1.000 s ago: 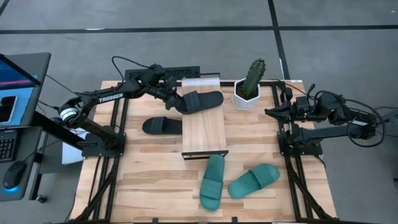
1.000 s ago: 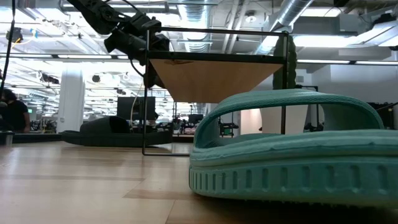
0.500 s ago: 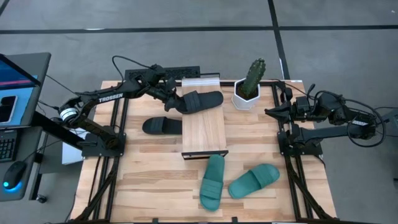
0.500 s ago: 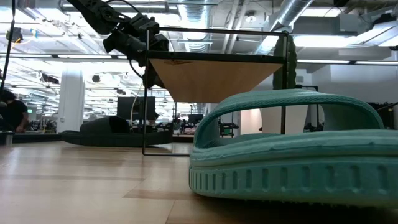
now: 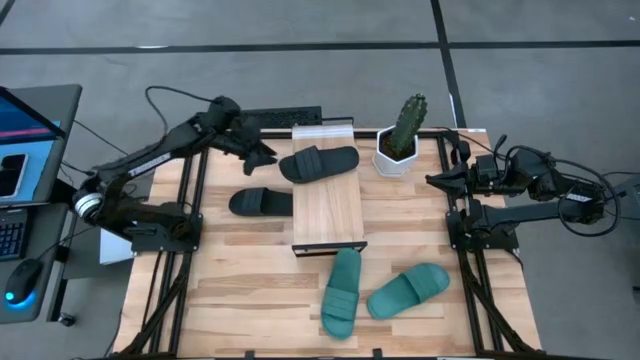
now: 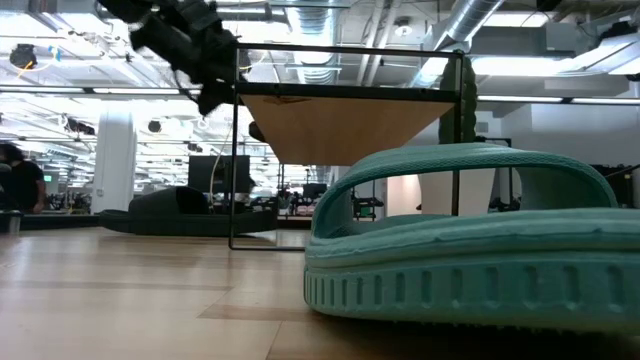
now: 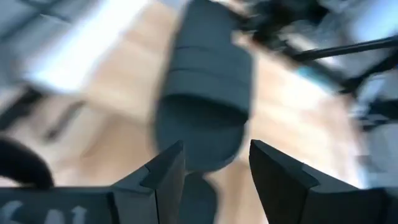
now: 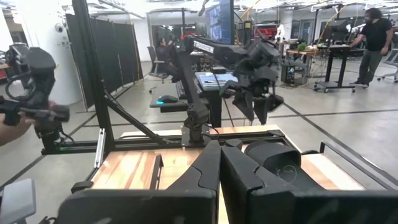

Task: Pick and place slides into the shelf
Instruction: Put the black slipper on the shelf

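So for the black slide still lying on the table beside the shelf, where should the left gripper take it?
Probably by its wide strap. The black slide lies flat, sole down, just left of the shelf, so the strap arches upward. The left gripper, open and nearest, could descend from above, one finger under the arch.

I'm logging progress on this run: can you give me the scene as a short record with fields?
shelf: one black slide lies across its far end
other black slide: on the table, left of the shelf
teal slides: two, and, on the table near the shelf's front end
left pincer: open, empty, beside the shelved slide
right pincer: shut, parked at the table's right edge
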